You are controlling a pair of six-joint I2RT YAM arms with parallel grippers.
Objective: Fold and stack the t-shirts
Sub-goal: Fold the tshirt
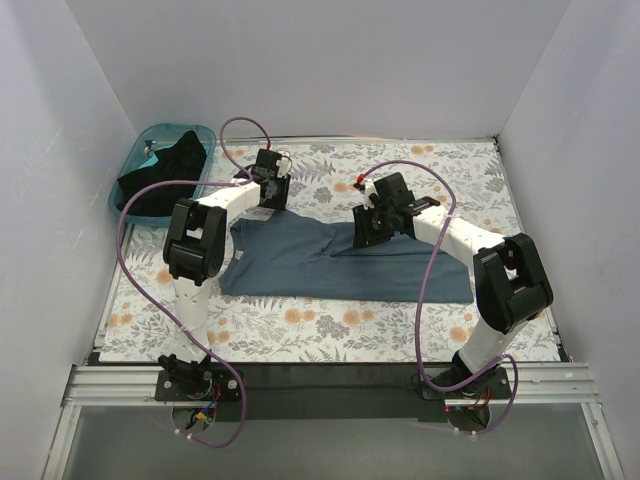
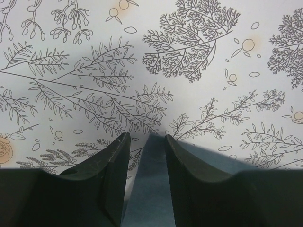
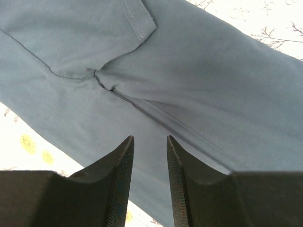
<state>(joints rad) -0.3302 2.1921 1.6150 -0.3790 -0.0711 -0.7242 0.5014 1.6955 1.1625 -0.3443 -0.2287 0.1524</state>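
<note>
Lying flat across the middle of the table (image 1: 300,325), the blue-grey t-shirt (image 1: 340,265) runs lengthwise from 9 to 3 o'clock. The left gripper (image 2: 146,137) sits at its 11 o'clock corner, and the right gripper (image 3: 150,139) sits over its far edge near 12 o'clock. Each is part open; neither is pinching the cloth.

Left arm (image 1: 222,203) and right arm (image 1: 455,232) hide the blue-grey t-shirt (image 1: 340,270)'s far edge; left of it, black t-shirt (image 1: 165,172) bunched in basket (image 1: 150,135), shape unreadable.
</note>
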